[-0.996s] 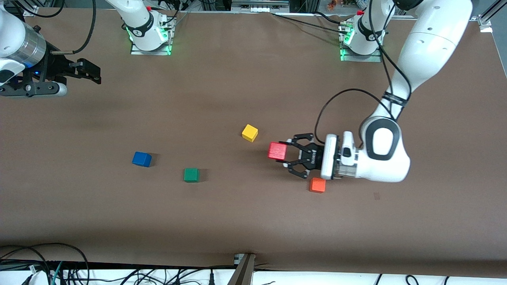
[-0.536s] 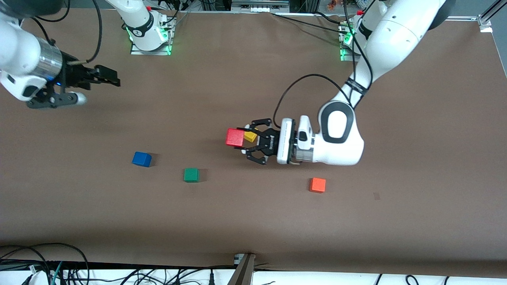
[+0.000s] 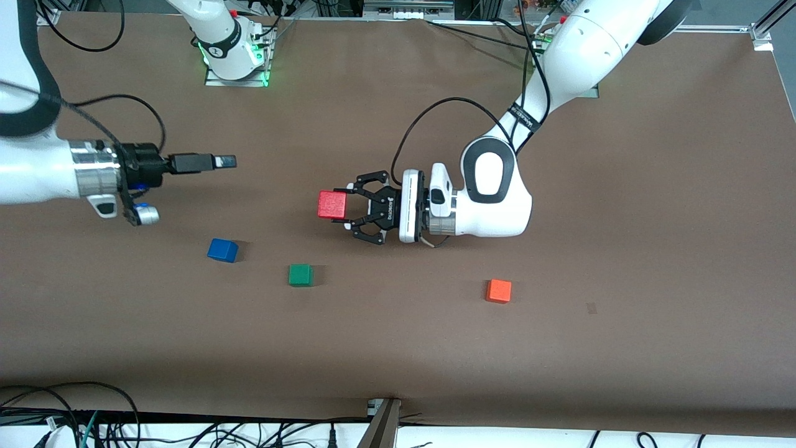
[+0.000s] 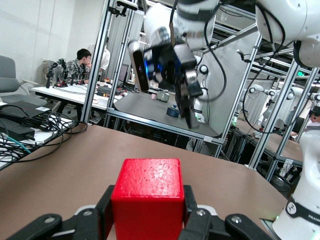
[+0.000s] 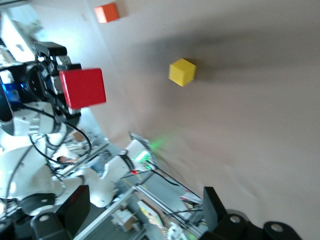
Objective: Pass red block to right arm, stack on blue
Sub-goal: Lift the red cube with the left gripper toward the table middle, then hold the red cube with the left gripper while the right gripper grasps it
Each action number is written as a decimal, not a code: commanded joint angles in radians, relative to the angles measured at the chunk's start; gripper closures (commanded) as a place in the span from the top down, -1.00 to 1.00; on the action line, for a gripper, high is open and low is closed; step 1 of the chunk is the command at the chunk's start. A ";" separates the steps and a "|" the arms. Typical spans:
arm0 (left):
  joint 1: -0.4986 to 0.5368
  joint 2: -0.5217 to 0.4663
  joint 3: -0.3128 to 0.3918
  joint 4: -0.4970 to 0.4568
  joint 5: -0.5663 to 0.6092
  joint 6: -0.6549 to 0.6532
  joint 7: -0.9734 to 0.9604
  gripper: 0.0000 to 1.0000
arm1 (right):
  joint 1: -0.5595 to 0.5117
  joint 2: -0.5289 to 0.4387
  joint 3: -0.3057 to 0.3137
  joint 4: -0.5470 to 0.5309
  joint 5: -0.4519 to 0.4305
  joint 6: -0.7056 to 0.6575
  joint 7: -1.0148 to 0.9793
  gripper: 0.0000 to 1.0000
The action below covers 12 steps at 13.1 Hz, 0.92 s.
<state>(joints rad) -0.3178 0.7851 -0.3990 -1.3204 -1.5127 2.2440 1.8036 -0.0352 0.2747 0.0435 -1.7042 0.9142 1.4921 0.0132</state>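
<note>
My left gripper (image 3: 336,205) is shut on the red block (image 3: 331,204) and holds it level above the middle of the table, pointing toward the right arm's end. In the left wrist view the red block (image 4: 147,200) fills the space between the fingers (image 4: 192,207). My right gripper (image 3: 225,162) is open and empty in the air, pointing at the red block with a wide gap between them. It also shows in the left wrist view (image 4: 189,107). The red block shows in the right wrist view (image 5: 82,88). The blue cube (image 3: 222,250) lies on the table nearer the front camera than the right gripper.
A green cube (image 3: 300,274) lies beside the blue one, toward the left arm's end. An orange cube (image 3: 499,290) lies farther toward that end. A yellow cube (image 5: 182,72) shows only in the right wrist view; the left hand hides it in the front view.
My left arm has carried the red block toward the right arm's end, passing over the yellow cube. My right arm has swung in toward the middle and turned its gripper at the block.
</note>
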 commanded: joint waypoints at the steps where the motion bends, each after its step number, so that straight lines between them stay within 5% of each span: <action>1: -0.047 0.003 0.003 0.059 -0.027 0.067 -0.055 -1.00 | 0.000 -0.034 0.012 -0.138 0.164 0.098 -0.110 1.00; 5: -0.055 0.003 0.003 0.072 -0.027 0.075 -0.089 -1.00 | 0.023 -0.028 0.076 -0.157 0.331 0.195 -0.117 1.00; 12: -0.050 0.002 0.005 0.072 -0.032 0.075 -0.089 -1.00 | 0.073 0.009 0.082 -0.153 0.439 0.333 -0.118 1.00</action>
<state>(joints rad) -0.3646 0.7848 -0.3965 -1.2690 -1.5129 2.3118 1.7152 0.0283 0.2815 0.1246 -1.8392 1.3136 1.7847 -0.0902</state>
